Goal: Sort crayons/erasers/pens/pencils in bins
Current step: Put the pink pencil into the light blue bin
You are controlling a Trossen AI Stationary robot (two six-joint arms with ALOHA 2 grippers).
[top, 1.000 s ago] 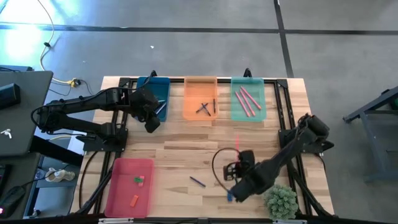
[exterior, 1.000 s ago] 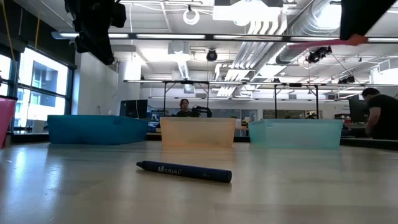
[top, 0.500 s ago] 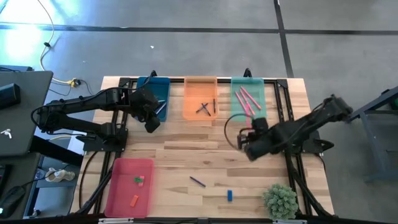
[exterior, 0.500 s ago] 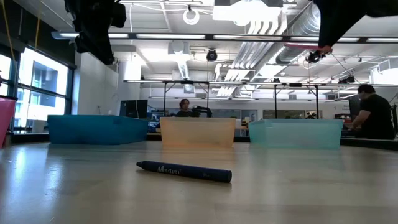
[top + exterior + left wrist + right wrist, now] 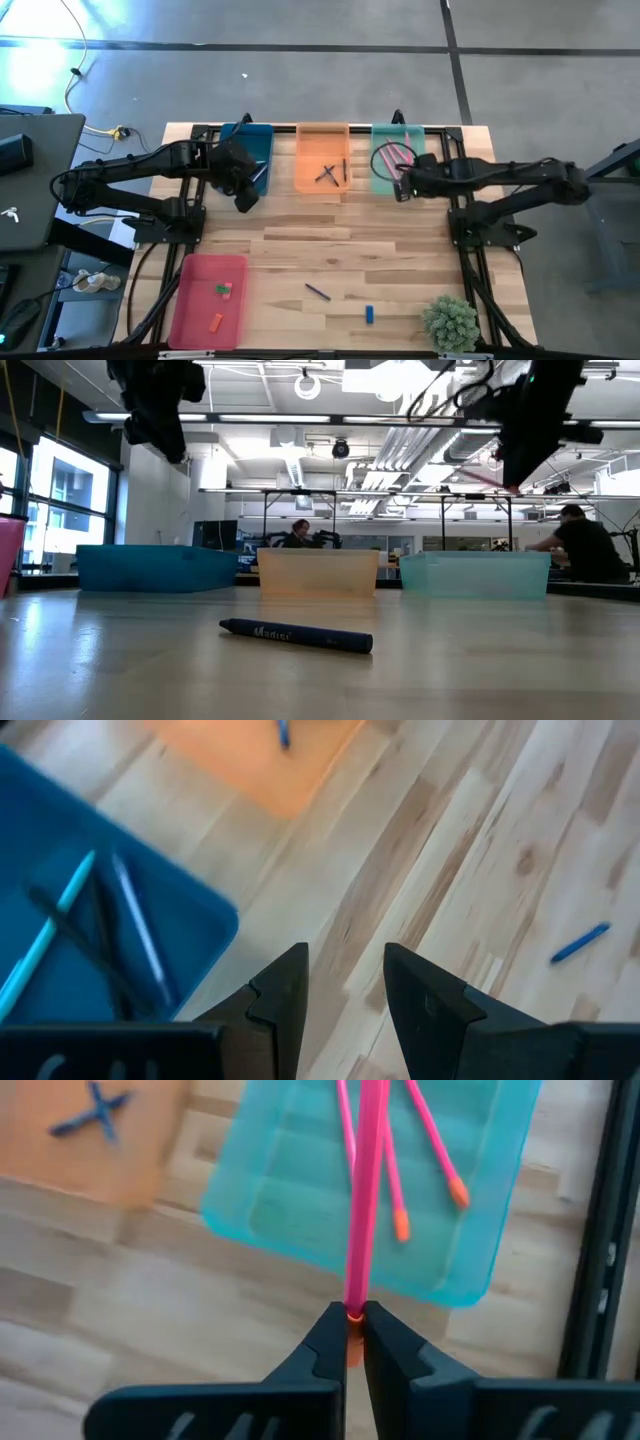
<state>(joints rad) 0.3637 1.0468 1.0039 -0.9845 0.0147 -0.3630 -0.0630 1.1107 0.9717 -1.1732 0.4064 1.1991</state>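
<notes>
right hand (image 5: 350, 1342): clamped tight on the orange end of a long pink pencil (image 5: 364, 1190), and we see the mint bin (image 5: 300, 1220) right under it
left hand (image 5: 345, 982): half open, holding nothing, blue bin (image 5: 70, 960) just beside it

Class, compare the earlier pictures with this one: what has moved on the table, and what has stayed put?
The right pincer, shut on a pink pencil, swung from the table's near edge up to the mint green bin. The left pincer stayed by the teal bin; the loose crayon and blue eraser stayed put.
</notes>
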